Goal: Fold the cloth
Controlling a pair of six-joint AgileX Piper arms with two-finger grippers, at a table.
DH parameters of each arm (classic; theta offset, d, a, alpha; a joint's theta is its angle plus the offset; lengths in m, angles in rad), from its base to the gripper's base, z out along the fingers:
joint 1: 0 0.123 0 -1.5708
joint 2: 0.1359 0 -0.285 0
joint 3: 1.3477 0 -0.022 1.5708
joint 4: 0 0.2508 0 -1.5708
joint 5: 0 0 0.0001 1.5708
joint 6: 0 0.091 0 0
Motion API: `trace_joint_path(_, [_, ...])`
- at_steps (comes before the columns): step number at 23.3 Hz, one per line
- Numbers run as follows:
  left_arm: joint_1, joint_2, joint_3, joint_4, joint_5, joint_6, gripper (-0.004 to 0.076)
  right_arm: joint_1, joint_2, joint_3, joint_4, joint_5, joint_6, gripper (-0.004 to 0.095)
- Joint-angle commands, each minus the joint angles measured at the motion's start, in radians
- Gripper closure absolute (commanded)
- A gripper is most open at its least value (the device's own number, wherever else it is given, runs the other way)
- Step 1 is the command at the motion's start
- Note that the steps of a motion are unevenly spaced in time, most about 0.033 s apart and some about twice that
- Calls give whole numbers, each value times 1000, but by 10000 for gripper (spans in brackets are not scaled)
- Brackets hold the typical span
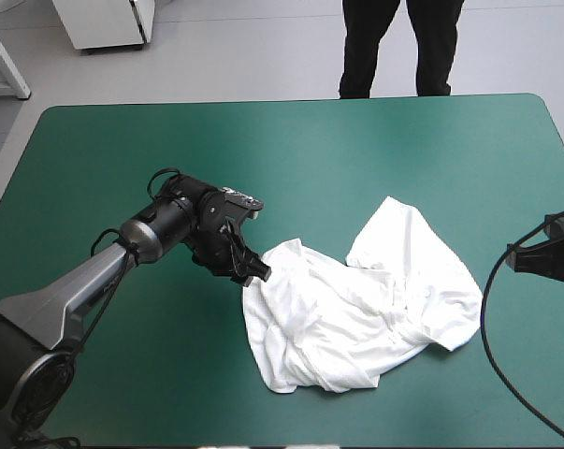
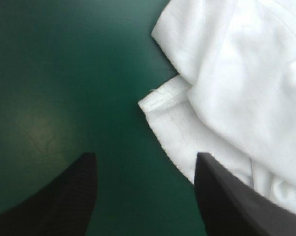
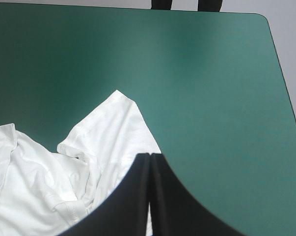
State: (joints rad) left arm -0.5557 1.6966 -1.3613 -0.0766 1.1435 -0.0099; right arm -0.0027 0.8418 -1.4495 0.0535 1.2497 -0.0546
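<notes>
The T-shirt (image 1: 356, 318) is seen crumpled on the counter (image 1: 263, 150), judged light and limp. Its hemmed corner (image 2: 155, 101) is best taken by the left pincer (image 2: 145, 157), spread wide; the right pincer (image 3: 149, 157) is seen closed.

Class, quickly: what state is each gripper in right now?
Left gripper: open, at the edge of the T-shirt, holding nothing.
Right gripper: shut, holding nothing.

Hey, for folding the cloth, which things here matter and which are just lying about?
For the job: T-shirt, crumpled; left gripper, open at its edge; right gripper, shut, at the table's right side.
Just there: teal-green table cover beneath.
</notes>
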Motion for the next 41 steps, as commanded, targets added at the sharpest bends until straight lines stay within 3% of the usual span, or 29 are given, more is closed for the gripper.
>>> trace_joint_path(1, [-3, -12, -22, -32, -12, -9, 300, 0, 7, -27, 3, -2, -1, 924])
trace_joint_path(13, [-23, 123, -22, 10, -93, -29, 324, 0, 7, -27, -1, -2, -1, 925])
trace_joint_path(15, [-24, 135, -22, 3, -107, -29, 408, 0, 7, -27, -8, -2, -1, 925])
trace_joint_path(17, [-24, 144, -22, -19, -107, -29, 563, 0, 7, -27, -25, -2, 0, 925])
trace_joint_path(18, [-24, 144, -22, -27, -115, -23, 697, 0, 7, -27, -28, -7, 12, 925])
trace_joint_path(19, [-24, 144, -22, -43, -122, -6, 743, 0, 7, -27, -28, -12, 15, 925])
trace_joint_path(22, [-24, 144, -22, -57, -122, -6, 746, 0, 18, -27, -36, -1, 109, 897])
trace_joint_path(27, [-24, 144, -22, -85, -124, 0, 746, 0, 146, -27, 43, -1, 107, 501])
trace_joint_path(29, [-24, 144, -22, -87, -124, 0, 746, 0, 198, -27, 49, -1, 107, 409])
trace_joint_path(41, [-24, 144, -22, -87, -132, 0, 746, 0, 525, -3, -2, -41, 81, 394])
